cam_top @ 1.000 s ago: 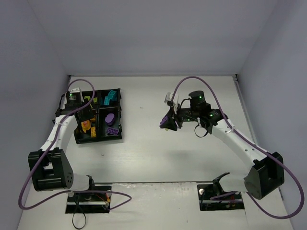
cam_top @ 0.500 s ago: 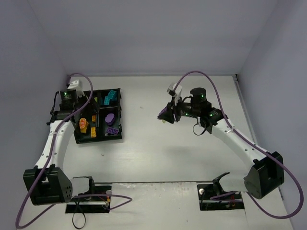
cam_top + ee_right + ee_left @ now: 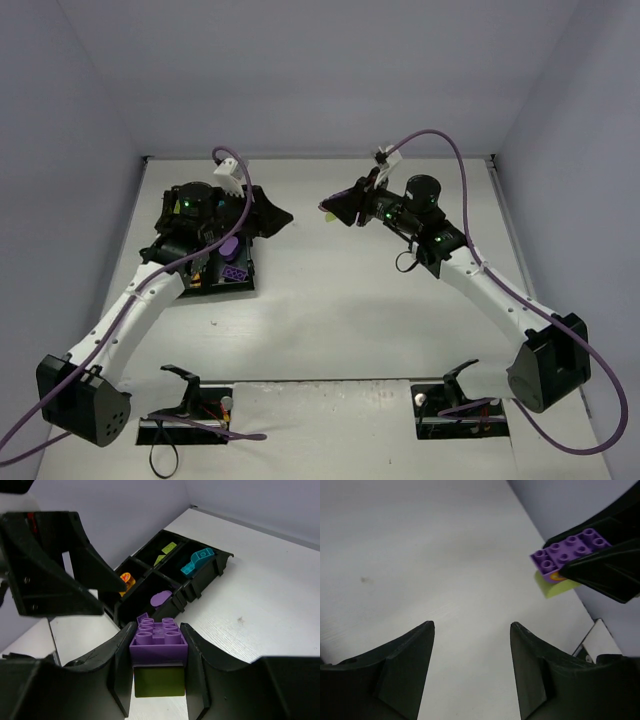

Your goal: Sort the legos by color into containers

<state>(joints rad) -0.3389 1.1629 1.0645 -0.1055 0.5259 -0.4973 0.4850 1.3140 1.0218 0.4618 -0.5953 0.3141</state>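
Note:
My right gripper (image 3: 159, 626) is shut on a purple brick (image 3: 159, 641) stacked on a yellow-green brick (image 3: 159, 681), held above the table; the top view shows this gripper (image 3: 332, 208) mid-table. The stack also shows in the left wrist view (image 3: 568, 550). My left gripper (image 3: 472, 625) is open and empty, pointing at the stack from over the tray's right edge (image 3: 283, 216). The black tray (image 3: 200, 582) holds yellow-green pieces (image 3: 165, 550), a cyan piece (image 3: 196, 561), an orange piece (image 3: 126, 580) and the purple oval (image 3: 161, 598), each colour in its own compartment.
In the top view the left arm covers much of the tray (image 3: 252, 270); a purple brick (image 3: 234, 273) and the oval (image 3: 229, 245) show in its near right compartment. Grey walls close in the back and both sides.
My left arm swung from the tray's far left corner across the tray to its right edge. My right gripper rose and moved toward the back with the brick stack.

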